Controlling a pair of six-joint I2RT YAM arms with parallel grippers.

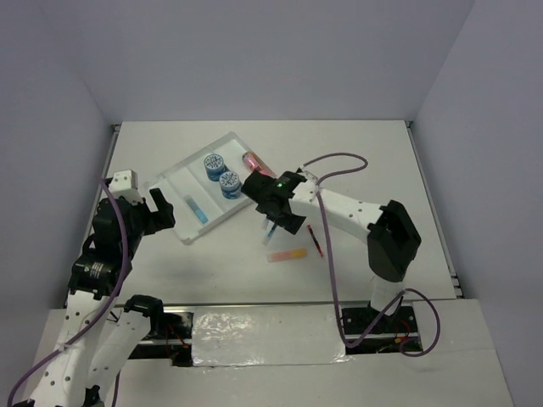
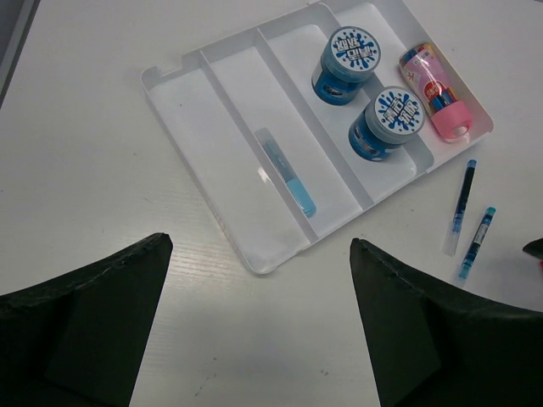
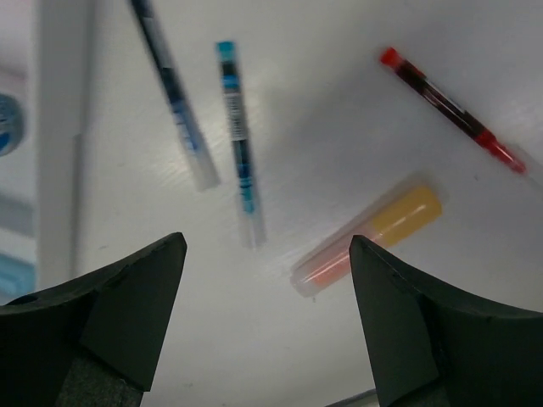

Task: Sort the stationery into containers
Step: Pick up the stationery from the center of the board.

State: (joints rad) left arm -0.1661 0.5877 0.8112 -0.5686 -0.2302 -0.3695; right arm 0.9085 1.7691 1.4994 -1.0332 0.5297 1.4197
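The white tray holds two blue tubs in one compartment, a pink tube in the rightmost one and a light-blue marker in another. On the table to its right lie two thin blue pens, a red pen and an orange-yellow marker. My right gripper hangs open above these loose items, holding nothing. Near the tray's front corner, my left gripper is wide open and empty.
In the left wrist view the tray shows its leftmost compartment bare. White walls close the table on the left, back and right. The right arm's purple cable loops over the table beside the red pen.
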